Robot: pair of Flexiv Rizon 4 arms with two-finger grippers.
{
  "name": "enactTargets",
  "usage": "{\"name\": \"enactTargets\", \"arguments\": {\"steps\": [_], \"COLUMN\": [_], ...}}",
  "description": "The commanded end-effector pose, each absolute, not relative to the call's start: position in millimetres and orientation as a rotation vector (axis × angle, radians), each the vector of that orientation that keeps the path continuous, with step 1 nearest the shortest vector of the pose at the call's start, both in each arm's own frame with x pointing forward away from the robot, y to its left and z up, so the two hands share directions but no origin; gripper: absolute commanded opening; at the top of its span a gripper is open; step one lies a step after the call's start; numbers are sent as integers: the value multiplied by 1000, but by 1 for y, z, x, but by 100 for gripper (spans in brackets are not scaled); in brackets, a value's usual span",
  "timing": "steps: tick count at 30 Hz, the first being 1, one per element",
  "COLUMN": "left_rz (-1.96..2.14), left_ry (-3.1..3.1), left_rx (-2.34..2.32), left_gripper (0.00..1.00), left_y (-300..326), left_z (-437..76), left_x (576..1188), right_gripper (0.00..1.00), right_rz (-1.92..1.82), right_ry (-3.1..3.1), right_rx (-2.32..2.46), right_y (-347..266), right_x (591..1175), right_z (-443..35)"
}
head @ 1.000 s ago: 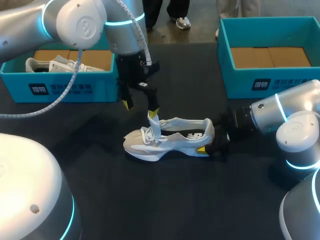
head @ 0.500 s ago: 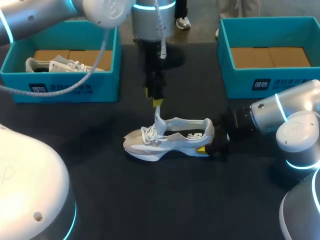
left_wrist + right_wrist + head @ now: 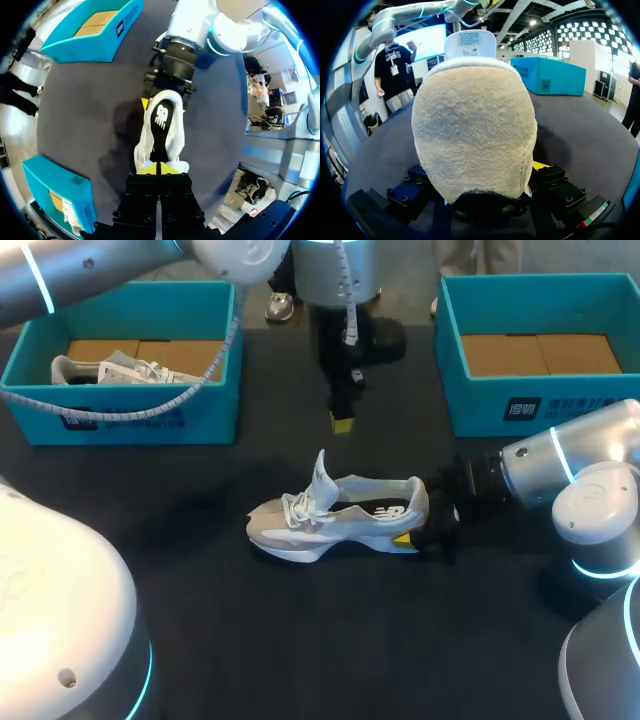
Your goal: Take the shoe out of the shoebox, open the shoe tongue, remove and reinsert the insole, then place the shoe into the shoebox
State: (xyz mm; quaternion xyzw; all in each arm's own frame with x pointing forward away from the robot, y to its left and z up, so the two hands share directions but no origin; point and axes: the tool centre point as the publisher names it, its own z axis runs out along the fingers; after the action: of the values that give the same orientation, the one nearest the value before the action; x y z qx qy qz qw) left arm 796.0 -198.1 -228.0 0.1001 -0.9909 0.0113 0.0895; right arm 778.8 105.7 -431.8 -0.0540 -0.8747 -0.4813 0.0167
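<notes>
A white and grey shoe (image 3: 335, 512) lies on its sole mid-table, toe to the left, with its tongue (image 3: 320, 473) standing upright. My left gripper (image 3: 342, 421) hangs above and behind the shoe, yellow tips pressed together and nothing between them. From the left wrist, that gripper (image 3: 157, 169) looks down into the shoe (image 3: 159, 131), where the black insole (image 3: 161, 120) shows. My right gripper (image 3: 422, 518) clasps the heel from both sides, one yellow tip at the near side. In the right wrist view the beige heel (image 3: 475, 125) fills the gap of the right gripper (image 3: 480, 192).
A teal shoebox (image 3: 150, 412) at the back left holds another white shoe (image 3: 110, 368). A second teal shoebox (image 3: 452, 360) at the back right shows only its cardboard floor. The dark tabletop (image 3: 330, 640) spreads in front of the shoe.
My left gripper has closed and drawn up and back to the right, away from the tongue, which now stands more upright. The right arm and the shoe have stayed put.
</notes>
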Motion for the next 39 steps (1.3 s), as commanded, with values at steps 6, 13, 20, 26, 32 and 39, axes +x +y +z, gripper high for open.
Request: {"name": "enactTargets", "arguments": {"steps": [6, 13, 20, 26, 32, 39], "left_rz": [57, 38, -17, -49, -49, -49], "left_ry": [-2956, -2942, -2881, -2864, -2864, -2864], "left_rx": [198, 96, 30, 44, 44, 44], "left_gripper": [0, 0, 0, 0, 0, 0], "left_y": [-220, -235, -247, -248, -248, -248], "left_z": [-250, -278, -301, -308, -308, -308], "left_x": [784, 772, 760, 757, 757, 757], "right_gripper": [0, 0, 0, 0, 0, 0], "right_rz": [-1493, -1493, -1493, -1493, -1493, -1493], "right_ry": [-2720, -2720, -2720, -2720, -2720, -2720], "right_rx": [-168, -168, -168, -168, -168, -168], "right_y": [112, 112, 112, 112, 112, 112], "right_x": [777, 777, 777, 777, 777, 777], "right_z": [-444, -444, -444, -444, -444, -444]}}
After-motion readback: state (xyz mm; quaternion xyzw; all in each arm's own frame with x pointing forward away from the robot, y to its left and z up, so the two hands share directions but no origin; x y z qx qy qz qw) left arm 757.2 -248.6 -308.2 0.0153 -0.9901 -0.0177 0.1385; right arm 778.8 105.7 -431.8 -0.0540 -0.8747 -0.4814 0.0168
